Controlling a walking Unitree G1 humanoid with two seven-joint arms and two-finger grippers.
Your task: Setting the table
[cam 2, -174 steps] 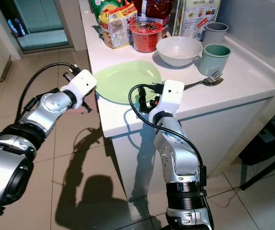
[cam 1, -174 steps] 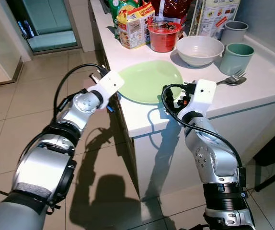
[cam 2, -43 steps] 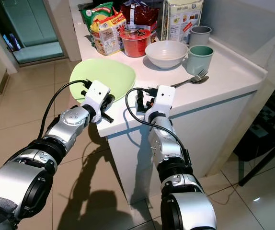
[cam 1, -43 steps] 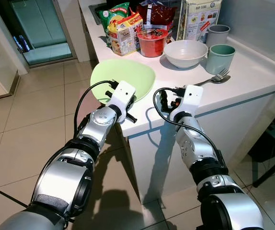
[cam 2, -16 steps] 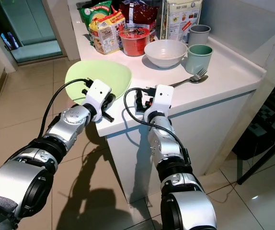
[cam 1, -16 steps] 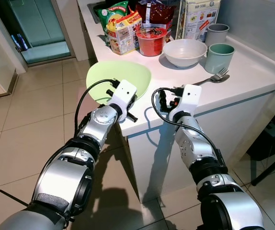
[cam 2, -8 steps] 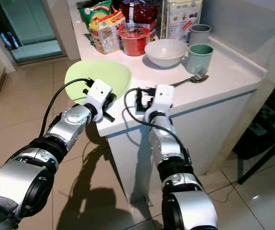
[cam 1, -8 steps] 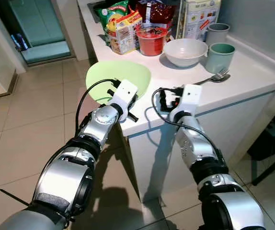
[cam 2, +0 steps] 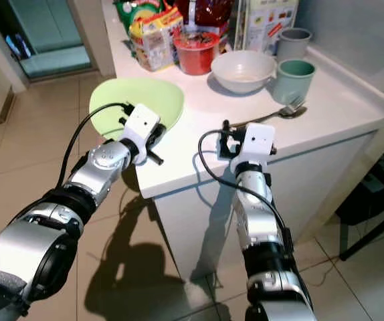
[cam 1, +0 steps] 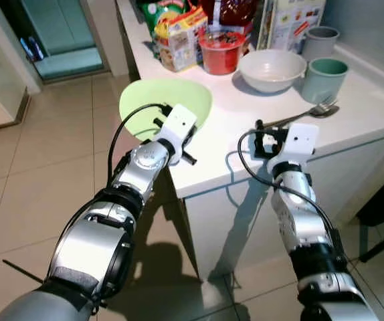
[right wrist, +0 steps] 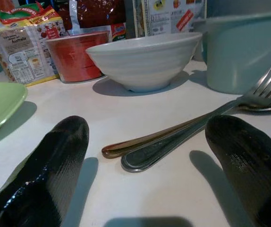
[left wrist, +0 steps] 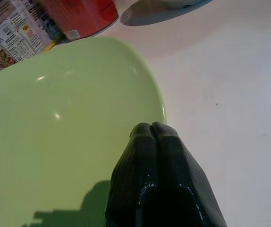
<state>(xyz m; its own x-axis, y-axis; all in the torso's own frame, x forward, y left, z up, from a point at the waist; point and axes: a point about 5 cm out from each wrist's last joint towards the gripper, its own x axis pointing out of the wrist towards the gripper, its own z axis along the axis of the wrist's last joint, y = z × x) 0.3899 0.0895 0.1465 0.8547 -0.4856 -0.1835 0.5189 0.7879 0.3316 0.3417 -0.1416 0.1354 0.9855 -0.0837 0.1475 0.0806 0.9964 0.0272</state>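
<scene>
Sitting at the near-left corner of the white countertop [cam 1: 352, 114], w/ its edge overhanging the counter's side, is the pale green round plate [cam 1: 153, 101]. Left gripper [left wrist: 150, 130] is resting on the plate's near rim, fingers pressed together w/ no gap showing, tips at the rim edge beside the bare counter; whether they're pinching the rim itself can't be told.

Right gripper [right wrist: 145, 142] is hovering low over the counter, right of the plate, w/ its fingers [right wrist: 62, 142] spread wide apart and nothing between them touching. Lying just ahead of it are the metal fork [right wrist: 249, 92] and a second metal utensil [right wrist: 140, 142], prob. a spoon, handles side by side, pointing toward the gripper.

Further from the plate, toward the counter's back:
- white ceramic bowl [cam 1: 272, 69], sitting right of the plate & behind the cutlery handles
- teal mug [cam 1: 324, 79], standing right of the bowl, near the fork's tines
- grey cup [cam 1: 319, 41], standing behind the teal mug
- red plastic tub [cam 1: 220, 50], standing behind the plate, left of the bowl
- colourful snack packets [cam 1: 182, 33] & a printed carton [cam 1: 289, 23], lining up along the back

Beige tiled floor [cam 1: 38, 167] is showing left of the plate.
</scene>
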